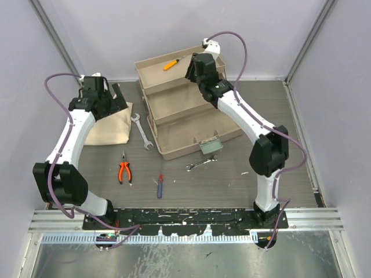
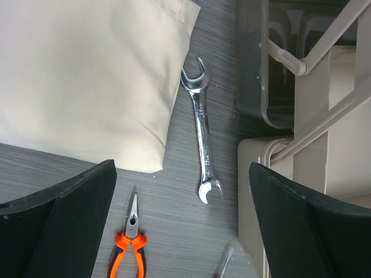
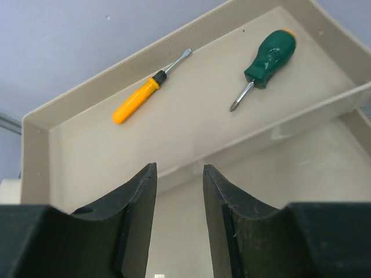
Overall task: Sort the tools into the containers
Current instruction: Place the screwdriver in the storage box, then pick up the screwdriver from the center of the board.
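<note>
The toolbox's stepped tan trays (image 1: 174, 139) stand at the back centre. An orange-handled screwdriver (image 3: 137, 99) and a green-handled screwdriver (image 3: 268, 58) lie in the top tray (image 3: 324, 40); the orange one also shows in the top view (image 1: 169, 64). My right gripper (image 3: 179, 168) hovers over the trays (image 1: 195, 70), jaws slightly apart and empty. My left gripper (image 2: 182, 231) is wide open and empty above the table (image 1: 107, 103). Below it lie a silver wrench (image 2: 202, 136), also seen from above (image 1: 141, 131), and orange-handled pliers (image 2: 130, 249).
A beige cloth bag (image 1: 110, 124) lies under the left arm. On the table lie the pliers (image 1: 124, 169), a blue-red screwdriver (image 1: 160, 186) and a second wrench (image 1: 200, 164). The pale green latch (image 1: 210, 145) sits at the toolbox front.
</note>
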Action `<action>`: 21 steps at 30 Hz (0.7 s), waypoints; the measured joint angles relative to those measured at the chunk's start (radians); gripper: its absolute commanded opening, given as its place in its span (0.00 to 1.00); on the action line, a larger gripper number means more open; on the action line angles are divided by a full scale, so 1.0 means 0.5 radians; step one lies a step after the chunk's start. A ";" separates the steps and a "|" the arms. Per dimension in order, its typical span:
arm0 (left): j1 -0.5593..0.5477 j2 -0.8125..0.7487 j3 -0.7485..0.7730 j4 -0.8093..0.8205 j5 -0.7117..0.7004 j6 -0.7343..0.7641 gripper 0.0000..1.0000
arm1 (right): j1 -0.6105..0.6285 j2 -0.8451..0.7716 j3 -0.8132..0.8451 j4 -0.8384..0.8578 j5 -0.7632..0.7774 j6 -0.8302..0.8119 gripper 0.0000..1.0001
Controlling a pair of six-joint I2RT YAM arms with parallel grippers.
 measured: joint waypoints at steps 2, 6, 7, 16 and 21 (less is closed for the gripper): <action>-0.029 -0.001 0.000 -0.001 -0.046 0.005 0.99 | 0.015 -0.139 -0.096 -0.006 0.031 -0.048 0.45; -0.082 -0.024 0.000 -0.023 -0.095 0.005 0.98 | 0.037 -0.479 -0.358 0.008 0.080 -0.105 0.47; -0.092 -0.040 -0.002 -0.033 -0.109 0.005 0.98 | 0.038 -0.577 -0.449 0.016 0.088 -0.106 0.47; -0.117 -0.358 -0.175 -0.240 -0.223 -0.006 0.93 | 0.034 -1.304 -1.383 0.039 0.110 -0.047 0.50; -0.125 -0.398 -0.203 -0.510 -0.358 -0.084 0.89 | 0.034 -1.620 -1.830 -0.019 0.083 0.011 0.51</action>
